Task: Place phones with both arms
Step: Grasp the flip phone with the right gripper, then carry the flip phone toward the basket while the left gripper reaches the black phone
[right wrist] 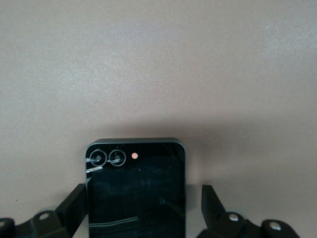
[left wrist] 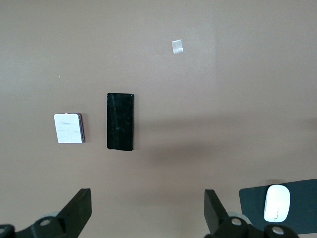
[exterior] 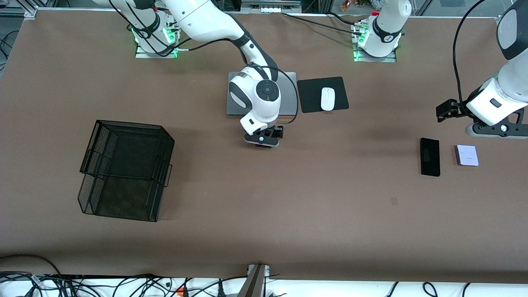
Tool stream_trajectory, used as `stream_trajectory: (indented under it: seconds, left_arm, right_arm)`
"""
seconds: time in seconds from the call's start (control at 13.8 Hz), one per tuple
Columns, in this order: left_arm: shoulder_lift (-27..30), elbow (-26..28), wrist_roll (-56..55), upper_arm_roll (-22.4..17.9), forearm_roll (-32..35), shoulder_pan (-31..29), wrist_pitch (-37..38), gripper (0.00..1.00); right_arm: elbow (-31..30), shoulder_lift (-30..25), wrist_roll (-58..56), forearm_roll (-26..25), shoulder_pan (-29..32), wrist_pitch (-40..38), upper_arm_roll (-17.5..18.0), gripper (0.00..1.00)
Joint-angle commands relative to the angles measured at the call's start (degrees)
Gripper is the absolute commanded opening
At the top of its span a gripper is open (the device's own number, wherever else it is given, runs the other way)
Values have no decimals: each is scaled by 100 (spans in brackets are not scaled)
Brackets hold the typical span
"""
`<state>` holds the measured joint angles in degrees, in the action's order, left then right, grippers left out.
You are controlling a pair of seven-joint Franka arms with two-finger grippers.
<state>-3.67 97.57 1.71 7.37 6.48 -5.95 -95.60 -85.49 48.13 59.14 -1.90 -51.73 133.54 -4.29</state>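
The squarish black folded phone (right wrist: 136,171) lies on the brown table between the spread fingers of my right gripper (right wrist: 143,192). There is a gap at one finger, so the gripper is open around the phone. In the front view my right gripper (exterior: 264,138) hangs low just in front of the grey laptop and hides this phone. The long slim black phone (exterior: 430,156) and the white-lavender phone (exterior: 467,155) lie side by side toward the left arm's end. My left gripper (exterior: 446,110) is open and empty above the table by them. The left wrist view shows both phones (left wrist: 121,121), (left wrist: 68,128) and the left gripper (left wrist: 147,194).
A black wire basket (exterior: 123,169) stands toward the right arm's end. A grey laptop (exterior: 288,93) lies near the bases, with a white mouse (exterior: 327,99) on a black pad (exterior: 307,95) beside it. A small tape mark (exterior: 394,201) is on the table.
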Motion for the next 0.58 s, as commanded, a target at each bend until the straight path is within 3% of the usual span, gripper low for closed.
stream_trajectory:
  seconds: [0.0,0.07,0.14,0.51]
  left_arm:
    - [24,-36,93,10,-103,6,103,100]
    - [24,-36,93,19,-103,15,112,100]
    - [24,-36,93,36,-103,15,112,100]
    - [24,-36,102,168,-103,6,296,100]
  right_arm:
    - [-38,-5,71,-47,23,84,16,46]
    - [-21,-23,63,-47,23,75,16,25]
    - [23,-58,10,-38,23,49,8,16]
    - [67,-1145,-349,41,461,-1283,-89,14]
